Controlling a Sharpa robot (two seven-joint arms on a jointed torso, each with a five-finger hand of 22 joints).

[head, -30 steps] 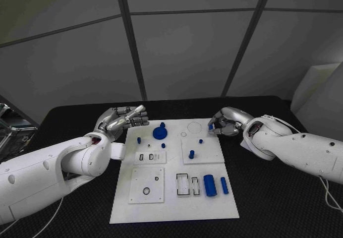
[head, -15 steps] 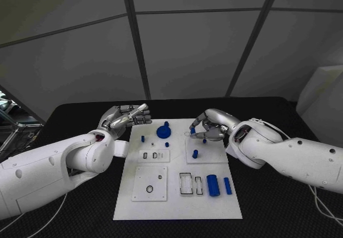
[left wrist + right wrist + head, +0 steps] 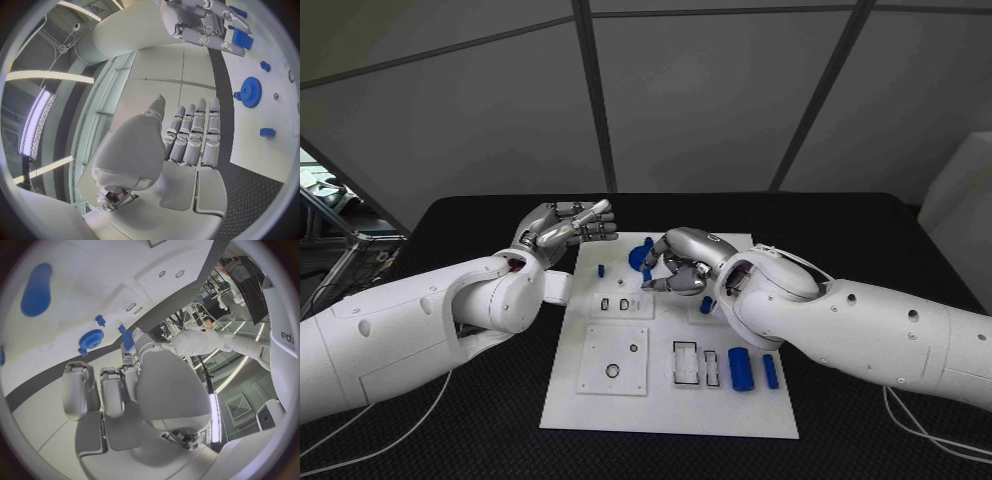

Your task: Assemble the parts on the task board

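The white task board (image 3: 589, 400) lies mid-table. A blue gear (image 3: 638, 256) stands at its far end, also seen as the gear (image 3: 250, 91) from the left wrist. My right hand (image 3: 678, 266) hovers just right of the gear and pinches a small blue part (image 3: 127, 337) between thumb and finger; the same small part (image 3: 240, 37) shows from the left wrist. My left hand (image 3: 567, 225) is raised off the board's far left corner, fingers straight and together, holding nothing. A blue cylinder (image 3: 740, 368) and a thin blue bar (image 3: 770, 371) lie near the board's front right.
A small blue peg (image 3: 602, 270) stands left of the gear and another peg (image 3: 707, 305) sits under my right forearm. Raised white plates with slots (image 3: 625, 304) and a ring hole (image 3: 613, 371) cover the board's left half. A metal rack (image 3: 343, 265) stands at the table's left edge.
My right hand has carried the small blue part leftward across the board's far end, from the right edge to beside the gear. The left hand has stayed raised in place.
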